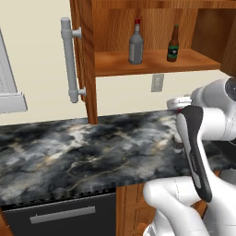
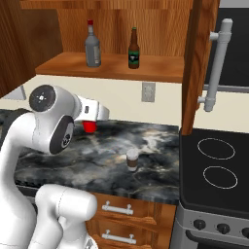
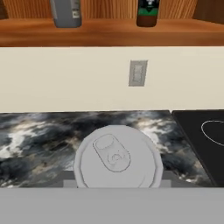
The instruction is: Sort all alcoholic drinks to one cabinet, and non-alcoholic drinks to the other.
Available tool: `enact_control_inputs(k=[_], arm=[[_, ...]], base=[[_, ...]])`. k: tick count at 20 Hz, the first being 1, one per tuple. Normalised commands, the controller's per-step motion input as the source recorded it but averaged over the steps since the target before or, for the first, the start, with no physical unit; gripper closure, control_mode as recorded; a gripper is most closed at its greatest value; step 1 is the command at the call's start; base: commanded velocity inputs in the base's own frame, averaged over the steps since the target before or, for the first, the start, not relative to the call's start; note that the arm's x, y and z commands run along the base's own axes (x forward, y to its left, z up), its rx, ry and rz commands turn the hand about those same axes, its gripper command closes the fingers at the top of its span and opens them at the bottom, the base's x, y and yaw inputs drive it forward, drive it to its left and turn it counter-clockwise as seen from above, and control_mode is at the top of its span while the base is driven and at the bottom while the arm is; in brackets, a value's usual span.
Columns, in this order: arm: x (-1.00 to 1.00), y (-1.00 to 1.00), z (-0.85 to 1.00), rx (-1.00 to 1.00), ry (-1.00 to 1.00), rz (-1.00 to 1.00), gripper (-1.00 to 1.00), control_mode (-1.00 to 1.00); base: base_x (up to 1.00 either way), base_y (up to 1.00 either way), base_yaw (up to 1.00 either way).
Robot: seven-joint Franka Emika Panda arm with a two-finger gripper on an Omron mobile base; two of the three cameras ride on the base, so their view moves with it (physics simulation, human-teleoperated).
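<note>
We hold red can point(image 3: 116, 158) in gripper point(image 2: 90, 122), jaws clamped on its sides, lifted above countertop point(image 1: 83, 152) back edge for cabinet; both bottles on cabinet shelf point(image 2: 160, 68); cup point(image 2: 132, 160) on countertop

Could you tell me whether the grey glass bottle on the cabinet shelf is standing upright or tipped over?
Upright. The grey glass bottle stands on its base on the cabinet shelf, red cap at the top, with the beer bottle standing apart beside it.
</note>
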Motion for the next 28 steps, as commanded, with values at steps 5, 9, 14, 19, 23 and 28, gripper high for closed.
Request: enact_control_inputs(k=[5,9,14,19,23,28], arm=[[-0.28,0.0,0.15,0.0,-0.04,0.0,1.0,-1.0],[-0.24,0.0,0.09,0.0,-0.02,0.0,1.0,-1.0],[-0.28,0.0,0.07,0.0,-0.01,0.0,1.0,-1.0],[-0.24,0.0,0.04,0.0,0.0,0.0,1.0,-1.0],[-0.21,0.0,0.02,0.0,0.0,0.0,1.0,-1.0],[-0.15,0.0,0.0,0.0,0.0,0.0,1.0,-1.0]], base=[[0.0,0.0,0.0],[0.0,0.0,0.0],[0.0,0.0,0.0],[0.0,0.0,0.0],[0.0,0.0,0.0],[0.0,0.0,0.0]])
